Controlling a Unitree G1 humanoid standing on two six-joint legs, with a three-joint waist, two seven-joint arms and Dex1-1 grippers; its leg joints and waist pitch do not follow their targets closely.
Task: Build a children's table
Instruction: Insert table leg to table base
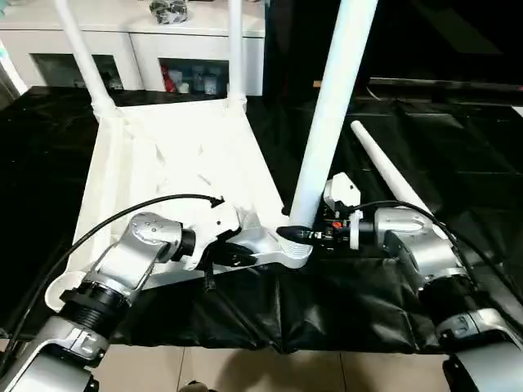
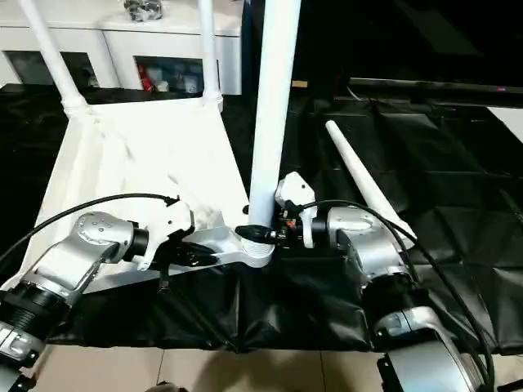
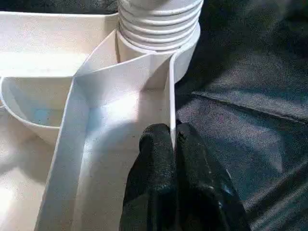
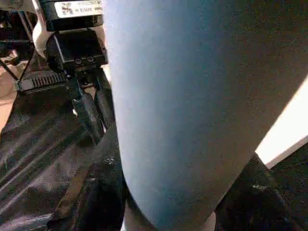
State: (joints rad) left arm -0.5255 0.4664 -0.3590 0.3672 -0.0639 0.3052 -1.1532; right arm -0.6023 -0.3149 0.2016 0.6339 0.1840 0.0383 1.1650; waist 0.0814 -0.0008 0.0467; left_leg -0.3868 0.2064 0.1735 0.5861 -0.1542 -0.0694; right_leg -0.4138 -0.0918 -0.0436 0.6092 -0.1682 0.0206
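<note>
The white tabletop (image 1: 163,163) lies upside down on black cloth, ribs facing up. Two white tube legs (image 1: 82,49) (image 1: 235,49) stand in its far corner sockets. A third leg (image 1: 331,106) stands nearly upright at the near right corner socket (image 1: 296,249), its ridged end (image 3: 159,24) sitting in that socket. My right gripper (image 1: 298,234) is shut on this leg just above the socket. My left gripper (image 1: 237,257) is shut on the tabletop's thin side wall (image 3: 171,96) beside the same corner. The fourth leg (image 1: 392,171) lies loose on the cloth at the right.
A white glass-door cabinet (image 1: 139,49) stands behind the tabletop. The black cloth (image 1: 425,106) covers the work surface, and pale floor tiles (image 1: 245,371) show past its near edge. A black cable (image 1: 122,216) loops over my left forearm.
</note>
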